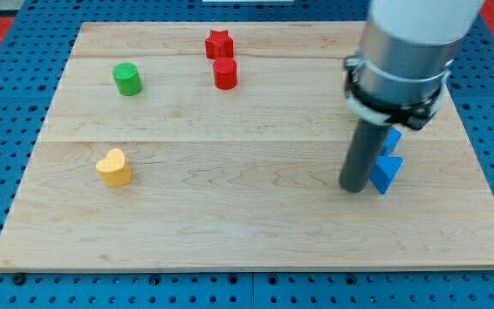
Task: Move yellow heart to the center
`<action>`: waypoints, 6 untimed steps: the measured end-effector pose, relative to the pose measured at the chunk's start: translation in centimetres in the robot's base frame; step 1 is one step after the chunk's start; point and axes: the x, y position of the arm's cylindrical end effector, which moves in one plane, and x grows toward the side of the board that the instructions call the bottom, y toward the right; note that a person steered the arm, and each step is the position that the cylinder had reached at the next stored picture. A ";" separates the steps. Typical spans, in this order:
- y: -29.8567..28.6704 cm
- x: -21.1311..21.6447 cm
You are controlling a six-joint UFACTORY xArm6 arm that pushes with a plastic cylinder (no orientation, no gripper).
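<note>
The yellow heart [114,167] lies on the wooden board [230,215] at the view's left, a little below the middle height. My tip [353,188] rests on the board at the view's right, far from the heart. It stands just left of a blue triangle [386,173], close to touching it. A second blue block [392,139] sits right above the triangle, partly hidden behind the rod.
A green cylinder [128,79] stands at the upper left. A red star [219,43] and a red cylinder [225,74] stand together at the top middle. The arm's large grey body [410,51] covers the upper right of the board.
</note>
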 end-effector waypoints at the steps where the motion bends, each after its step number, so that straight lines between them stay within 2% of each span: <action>1: -7.4 4.2; 2: -17.8 5.2; 3: -29.2 3.6; 4: -31.5 -0.4; 5: -28.9 -3.6; 6: -19.8 -4.1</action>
